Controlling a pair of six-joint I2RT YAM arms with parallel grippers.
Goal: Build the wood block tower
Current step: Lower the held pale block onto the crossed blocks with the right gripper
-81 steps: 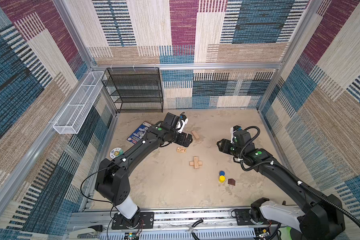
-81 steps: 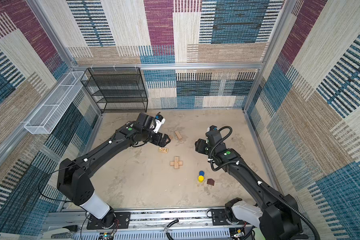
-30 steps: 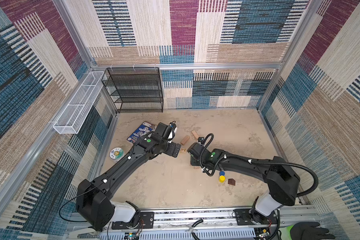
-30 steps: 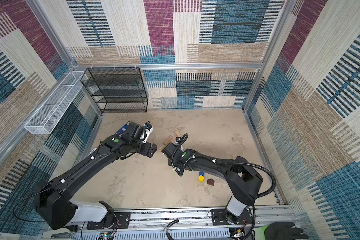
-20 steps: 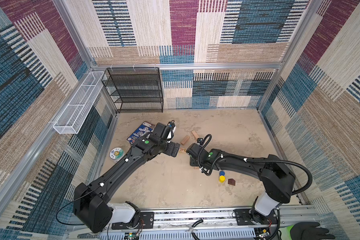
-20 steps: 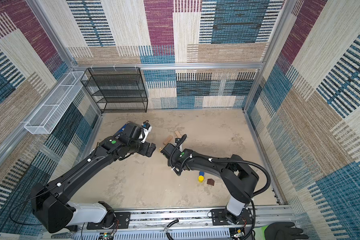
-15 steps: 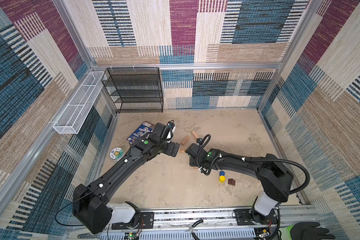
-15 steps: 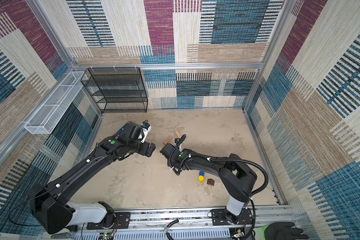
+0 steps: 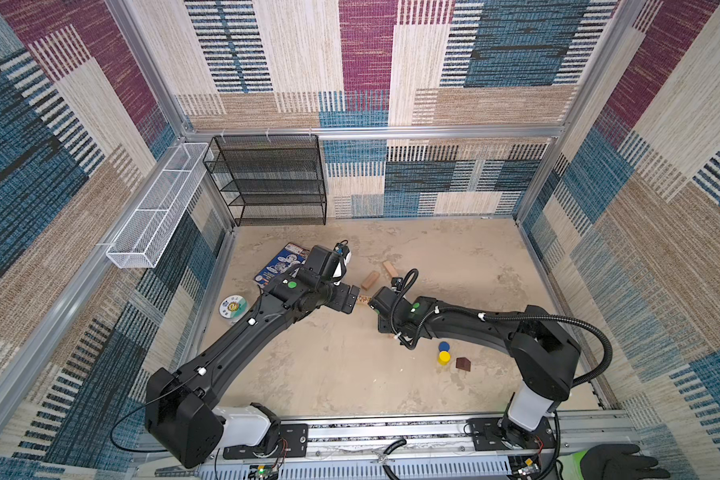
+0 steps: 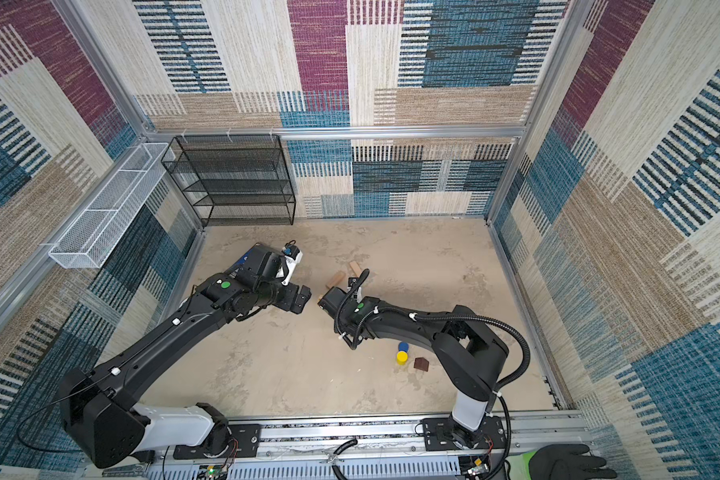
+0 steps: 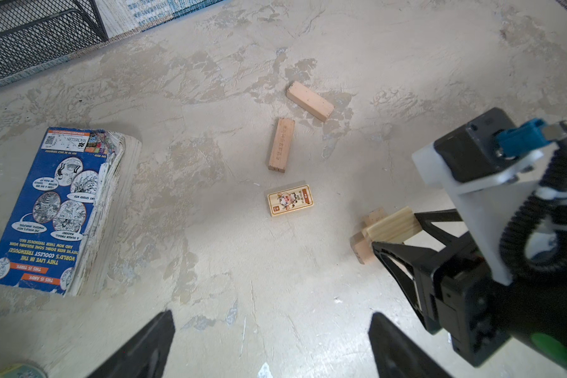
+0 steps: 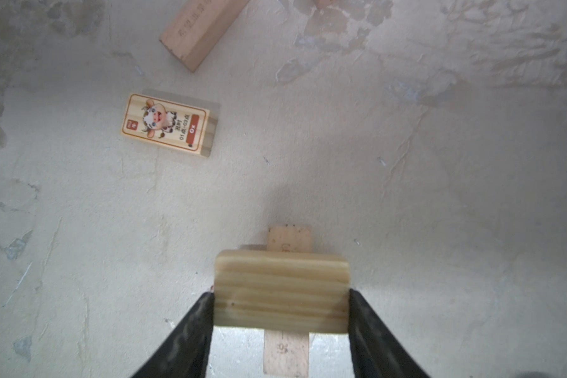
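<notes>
Wood blocks (image 11: 281,144): six bars, one bar (image 12: 281,291) tight between right fingers (image 12: 190,327) over crossed pair (image 12: 288,237); left fingers (image 11: 144,347) wide, empty.

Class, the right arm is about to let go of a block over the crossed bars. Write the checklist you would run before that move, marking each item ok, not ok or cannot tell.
1. Right gripper shut on the pale block: ok.
2. Pale block centred over the crossed bars: ok; a bar end shows past it on two sides in the right wrist view.
3. Pale block resting on the crossed bars, not hanging above them: cannot tell.
4. Left gripper open and apart from the stack: ok.
5. Printed block and plain bar lying free for later: ok.
</notes>
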